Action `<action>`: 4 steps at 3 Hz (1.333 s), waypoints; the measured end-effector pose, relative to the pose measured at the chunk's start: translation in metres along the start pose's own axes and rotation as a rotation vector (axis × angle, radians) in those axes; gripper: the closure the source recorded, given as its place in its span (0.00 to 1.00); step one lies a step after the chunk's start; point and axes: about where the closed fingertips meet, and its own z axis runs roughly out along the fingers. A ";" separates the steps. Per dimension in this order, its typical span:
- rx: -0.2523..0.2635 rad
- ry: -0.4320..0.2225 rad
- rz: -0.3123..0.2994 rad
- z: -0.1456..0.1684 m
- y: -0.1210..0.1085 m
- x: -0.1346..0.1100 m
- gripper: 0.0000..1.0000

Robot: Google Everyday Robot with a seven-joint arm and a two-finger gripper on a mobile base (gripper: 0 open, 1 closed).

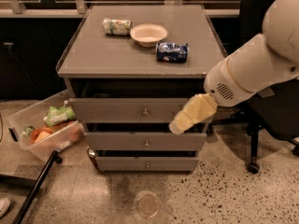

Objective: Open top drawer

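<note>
The top drawer [117,110] is the wide grey front under the cabinet's tabletop, with a small round metal knob [145,111] at its centre. A dark gap shows above it. Two more grey drawer fronts with like knobs sit below. My arm reaches in from the right. My cream-coloured gripper [180,124] hangs in front of the right end of the top drawer, to the right of the knob and slightly lower, apart from it.
On the cabinet top lie a can [116,26], a white bowl [148,33] and a blue can. A clear plastic bin [44,132] with snacks sits on the floor at left. A black office chair [261,125] stands at right. A dark pole [32,190] crosses the lower left.
</note>
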 end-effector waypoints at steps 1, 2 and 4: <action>0.047 -0.056 0.082 0.001 -0.010 -0.013 0.00; 0.047 -0.056 0.082 0.001 -0.010 -0.013 0.00; -0.011 -0.182 0.234 0.060 -0.017 -0.022 0.00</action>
